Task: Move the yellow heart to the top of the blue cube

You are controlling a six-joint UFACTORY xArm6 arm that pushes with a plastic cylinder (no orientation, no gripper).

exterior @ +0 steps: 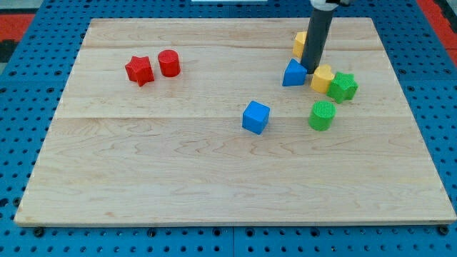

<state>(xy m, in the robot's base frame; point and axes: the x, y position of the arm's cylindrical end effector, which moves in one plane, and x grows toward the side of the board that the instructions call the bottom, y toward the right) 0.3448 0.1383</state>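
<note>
We see our rod coming down from the view's top, and my tip (311, 68) meets the wooden board (214, 178) in the upper right part, at about two o'clock from the board's middle. We carry no fingers or jaws at all, only this straight dark rod, so nothing opens, closes or clamps here.

The tip stands in a tight knot of blocks. The blue triangular block (293, 73) lies just beside it at nine o'clock, seemingly touching. The yellow heart (322, 78) sits just at four o'clock from the tip, very close; we cannot tell whether the two are in contact. A second yellow block (299, 44) is partly hidden behind the rod at twelve o'clock, so we cannot make out its shape.

The green star (343, 87) presses against the yellow heart at its three o'clock side. The green cylinder (322, 116) stands near, at six o'clock from the heart, with a small gap between them.

The blue cube (255, 117) rests near the board's middle, at about eight o'clock from the yellow heart and well apart from it. The heart is therefore above and to the view's right of the cube, not directly at its twelve o'clock.

Far off at ten o'clock from the board's middle, the red star (140, 70) and the red cylinder (168, 63) sit just beside each other.
</note>
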